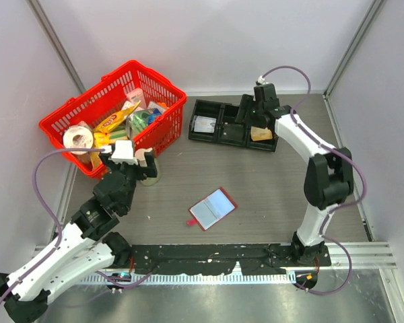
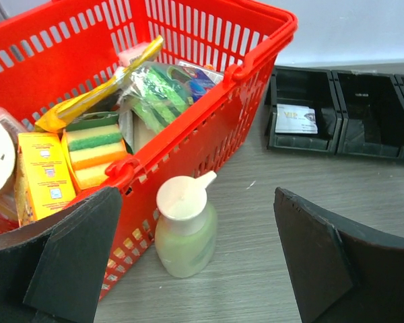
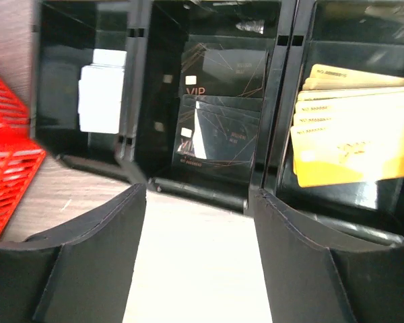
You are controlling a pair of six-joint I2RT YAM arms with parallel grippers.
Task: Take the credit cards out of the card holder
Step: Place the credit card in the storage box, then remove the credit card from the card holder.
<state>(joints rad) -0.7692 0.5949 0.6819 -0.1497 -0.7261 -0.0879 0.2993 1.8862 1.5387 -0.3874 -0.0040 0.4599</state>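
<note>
The card holder (image 1: 213,208), a dark red wallet, lies open on the table's middle with its pale blue-grey sleeves up. I cannot tell if cards sit in the sleeves. Greyish and dark "VIP" credit cards (image 3: 222,101) lie in the black tray's middle compartment, and pale cards (image 3: 101,97) lie in its left one (image 2: 296,119). My right gripper (image 1: 246,114) hovers over the tray, open and empty (image 3: 198,192). My left gripper (image 1: 136,161) is open and empty (image 2: 196,198) beside the red basket, far from the wallet.
The black three-compartment tray (image 1: 209,103) stands at the back, with gold-yellow cards (image 3: 353,134) in its right compartment. A red basket (image 1: 81,101) full of goods stands back left. A pale green bottle (image 2: 185,232) stands against the basket, right under the left gripper.
</note>
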